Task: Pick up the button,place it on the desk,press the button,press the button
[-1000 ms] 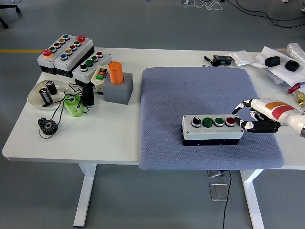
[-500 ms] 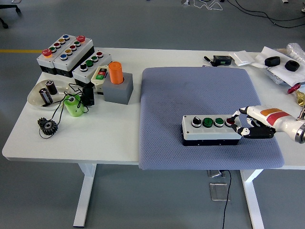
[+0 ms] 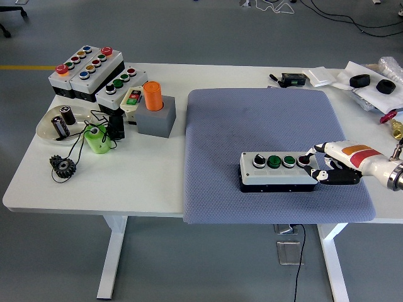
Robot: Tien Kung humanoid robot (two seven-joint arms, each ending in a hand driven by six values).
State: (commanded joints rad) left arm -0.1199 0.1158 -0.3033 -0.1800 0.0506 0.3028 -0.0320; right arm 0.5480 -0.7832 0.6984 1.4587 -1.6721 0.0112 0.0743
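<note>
A grey button box (image 3: 277, 171) with a black knob, two green buttons and a red button lies on the blue-grey mat (image 3: 264, 126). My right hand (image 3: 327, 165) comes in from the right at the box's right end. A finger and the thumb reach over the box to the red button (image 3: 303, 160); the other fingers are curled beside the box's end. The hand holds nothing. My left arm is out of view.
At the back left stand three more button boxes (image 3: 94, 70), an orange cylinder on a grey block (image 3: 155, 113), a dish with batteries (image 3: 60, 123), a green cylinder (image 3: 96, 139) and a black gear (image 3: 63, 166). Small black items (image 3: 368, 82) lie at the back right.
My right hand has moved left and down, bringing a finger and the thumb to the red button. The box has shifted slightly left on the mat.
</note>
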